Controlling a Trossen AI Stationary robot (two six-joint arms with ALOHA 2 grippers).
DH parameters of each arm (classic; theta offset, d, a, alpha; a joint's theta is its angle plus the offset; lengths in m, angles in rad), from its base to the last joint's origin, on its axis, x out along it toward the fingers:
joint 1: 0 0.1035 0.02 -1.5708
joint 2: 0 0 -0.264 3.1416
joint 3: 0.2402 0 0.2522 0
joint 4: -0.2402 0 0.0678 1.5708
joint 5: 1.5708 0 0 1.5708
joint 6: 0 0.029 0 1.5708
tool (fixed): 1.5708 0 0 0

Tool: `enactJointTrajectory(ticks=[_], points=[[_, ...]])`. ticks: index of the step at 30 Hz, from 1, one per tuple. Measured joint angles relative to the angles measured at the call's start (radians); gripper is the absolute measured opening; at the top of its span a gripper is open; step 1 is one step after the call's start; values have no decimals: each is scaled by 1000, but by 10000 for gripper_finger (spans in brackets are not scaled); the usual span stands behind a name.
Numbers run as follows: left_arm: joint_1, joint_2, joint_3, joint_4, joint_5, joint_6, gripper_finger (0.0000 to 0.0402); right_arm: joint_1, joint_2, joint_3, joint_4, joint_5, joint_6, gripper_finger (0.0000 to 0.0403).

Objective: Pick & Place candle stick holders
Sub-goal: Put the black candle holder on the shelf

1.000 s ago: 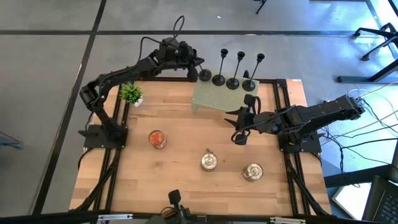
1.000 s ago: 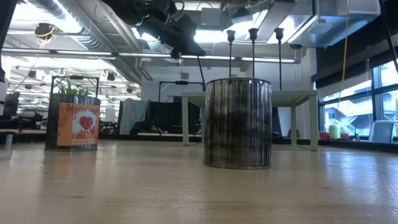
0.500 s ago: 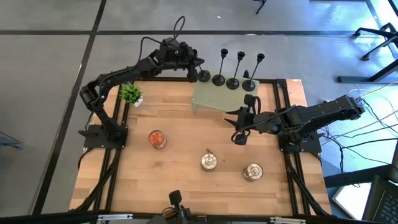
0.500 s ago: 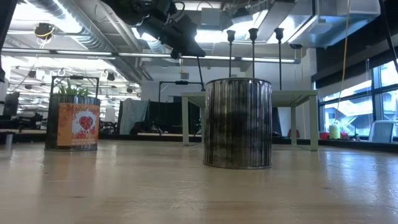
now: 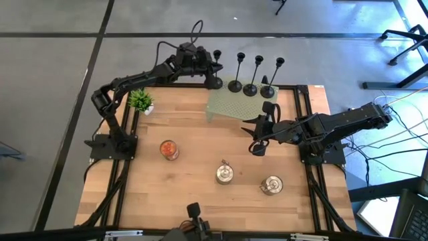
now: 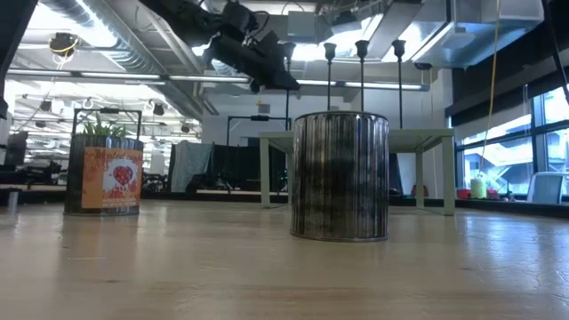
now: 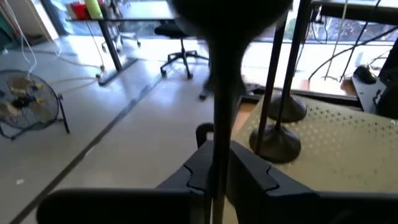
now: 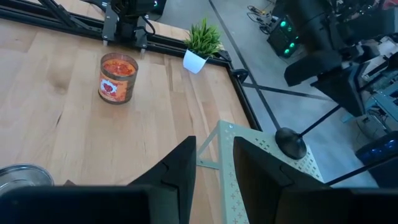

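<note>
At the table's far edge, the left gripper (image 5: 207, 67) clamps a candlestick holder (image 5: 217, 67) by its stem.

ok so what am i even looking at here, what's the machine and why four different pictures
Two dark robot arms are mounted at a wooden table. One picture looks straight down from above, one looks level across the tabletop, and two come from cameras on the arms' wrists. The left tool, at the table's far edge, is shut on the thin stem of a black candlestick holder. Three more holders stand beside it on a pale green perforated tray. The right tool hangs open and empty near the tray. Also on the table are a small potted plant, a red jar candle and two silver tins.
</note>
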Motion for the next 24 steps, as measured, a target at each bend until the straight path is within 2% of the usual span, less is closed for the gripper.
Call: enactJointTrajectory(ticks=[6, 24], points=[[-9, -1, 0, 56, 1, 2, 7, 0, 0, 0, 0, 2, 0, 110], [-42, -1, 0, 119, 2, -28, 6, 0, 0, 0, 0, 1, 19, 110]])
